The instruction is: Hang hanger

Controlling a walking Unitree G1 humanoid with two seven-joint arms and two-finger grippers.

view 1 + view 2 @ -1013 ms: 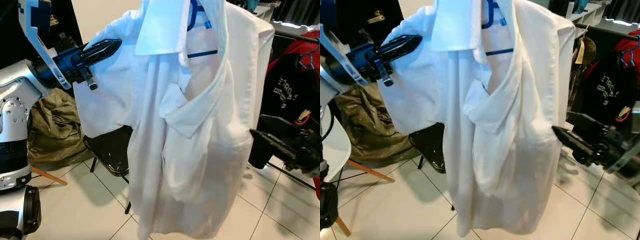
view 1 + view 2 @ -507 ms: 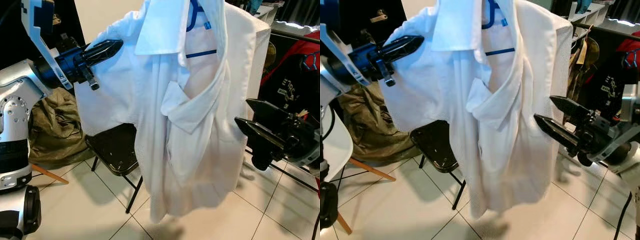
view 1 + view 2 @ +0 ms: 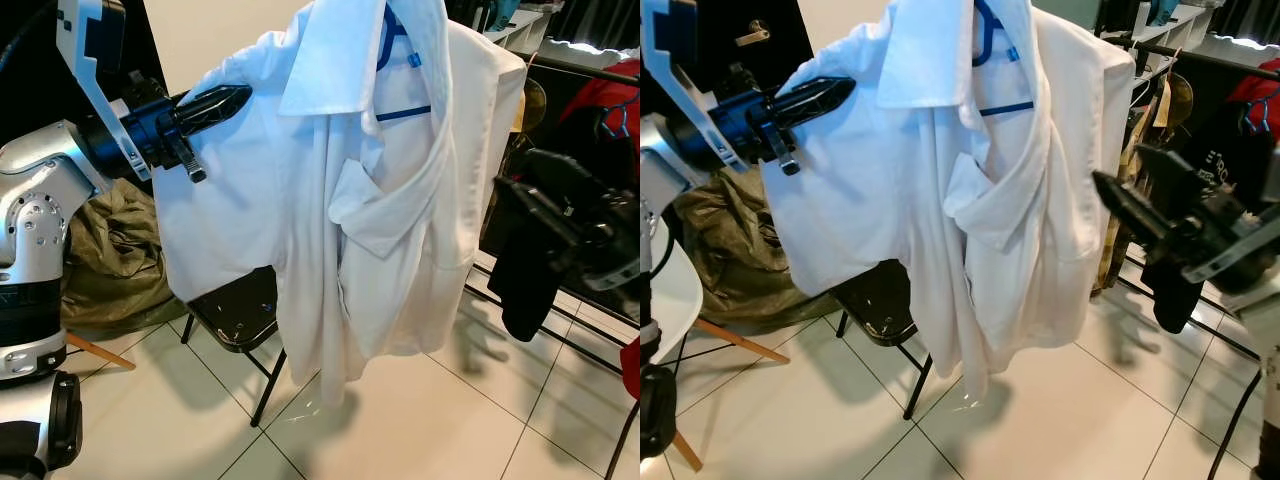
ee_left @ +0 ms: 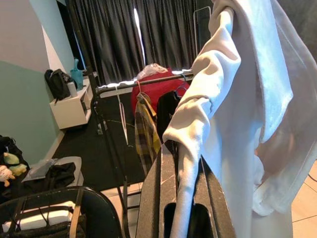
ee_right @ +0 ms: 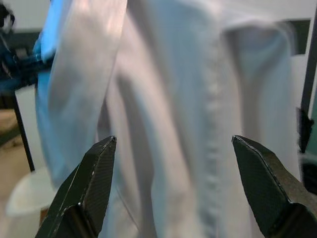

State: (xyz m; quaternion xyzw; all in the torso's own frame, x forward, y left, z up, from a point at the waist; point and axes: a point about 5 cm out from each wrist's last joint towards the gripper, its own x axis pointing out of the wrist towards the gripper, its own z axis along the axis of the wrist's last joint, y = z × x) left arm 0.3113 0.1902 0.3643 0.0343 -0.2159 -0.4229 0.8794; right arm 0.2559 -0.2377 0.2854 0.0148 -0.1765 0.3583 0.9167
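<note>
A white shirt (image 3: 400, 200) hangs on a blue hanger (image 3: 404, 111); the hanger's top is cut off by the frame's upper edge. My left gripper (image 3: 235, 97) is raised at the shirt's left shoulder. In the left wrist view it (image 4: 181, 163) is shut on a fold of the shirt (image 4: 237, 99). My right gripper (image 3: 1125, 175) is to the right of the shirt at mid height, blurred and apart from the cloth. In the right wrist view its fingers (image 5: 89, 183) stand wide open facing the shirt (image 5: 198, 99).
A black folding chair (image 3: 235, 310) stands under the shirt on the tiled floor. An olive bag (image 3: 110, 250) lies at the left. A clothes rail (image 4: 143, 82) with red and dark garments (image 3: 590, 110) stands at the right. A white chair (image 3: 665, 290) is at the near left.
My right gripper has come away from the shirt's lower right side and risen, fingers open. The shirt's hem has swung back and hangs looser. The left gripper keeps its hold.
</note>
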